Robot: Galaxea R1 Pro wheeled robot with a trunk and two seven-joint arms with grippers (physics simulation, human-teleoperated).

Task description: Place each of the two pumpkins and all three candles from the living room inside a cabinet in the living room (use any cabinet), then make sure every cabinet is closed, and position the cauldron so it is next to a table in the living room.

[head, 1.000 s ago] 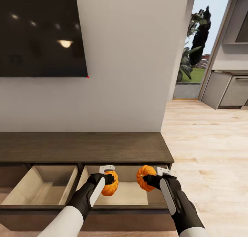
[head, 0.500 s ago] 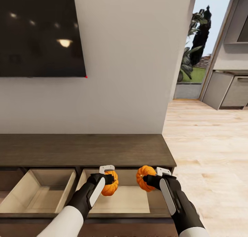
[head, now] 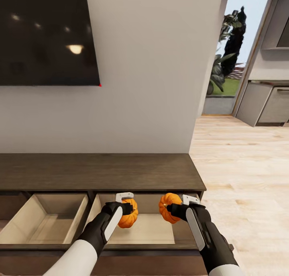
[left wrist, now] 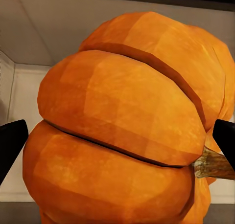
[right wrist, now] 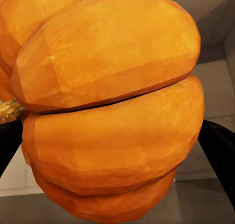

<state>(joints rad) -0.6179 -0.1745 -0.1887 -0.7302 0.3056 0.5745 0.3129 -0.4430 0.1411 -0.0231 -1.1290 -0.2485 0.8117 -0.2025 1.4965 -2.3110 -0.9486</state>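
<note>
Holding one small ribbed orange pumpkin [head: 129, 216], the left gripper [head: 127, 207] hangs over the long dark brown wooden cabinet's [head: 100, 171] open pale drawer [head: 140, 230]. Right gripper [head: 176, 210] clamps the second pumpkin [head: 167, 206] over the same drawer. Neither is released; drawers remain open. Nothing obstructs the drop.

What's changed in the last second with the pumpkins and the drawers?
Mostly the camera shifted: the whole picture slid slightly, so the cabinet only seems to move. The left gripper still holds its pumpkin and the right gripper its pumpkin, both over the open right drawer. Nothing was released; both drawers stay open.
</note>
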